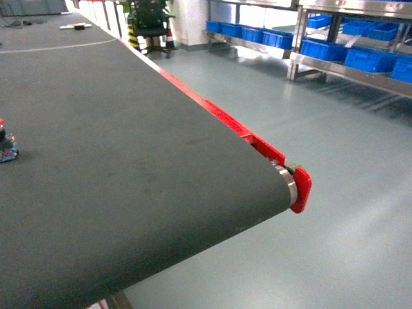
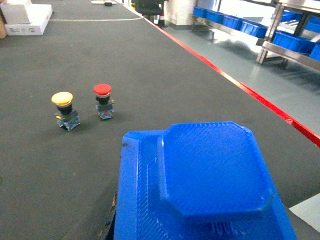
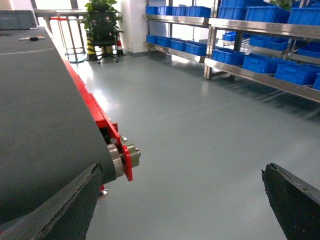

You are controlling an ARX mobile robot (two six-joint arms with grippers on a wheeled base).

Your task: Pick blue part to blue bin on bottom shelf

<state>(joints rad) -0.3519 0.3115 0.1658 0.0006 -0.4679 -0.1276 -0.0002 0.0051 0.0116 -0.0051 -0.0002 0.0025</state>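
**Stock at the belt counter: one blue part in the left gripper, two push-buttons**

- Blue part (image 2: 200, 185), count one: filling the lower half of the left wrist view, right under that camera, its raised eight-sided face turned up. The left gripper's jaws are pinching it.
- Push-buttons, count two: a yellow-capped button (image 2: 64, 110) and a red-capped button (image 2: 103, 101) are standing upright side by side on the counter (image 2: 150, 65), apart from each other and well beyond the blue part. One small item at the head view's left edge is too cropped to name.
- White boxes (image 2: 27, 19), count two, stacked at the far left of the counter.
- Right gripper (image 3: 180, 200): its jaws are standing spread wide, holding nothing, with grey floor (image 3: 200, 135) showing between the two dark fingers.
- Blue bins (image 1: 322, 50): a good many are sitting on the steel shelves (image 1: 351, 71) across the room; an exact count is not possible.

Edges: a red rail (image 1: 225, 122) is running along the counter's right side, ending at a roller cap (image 1: 300, 188). Open floor is lying between the counter and the shelves.
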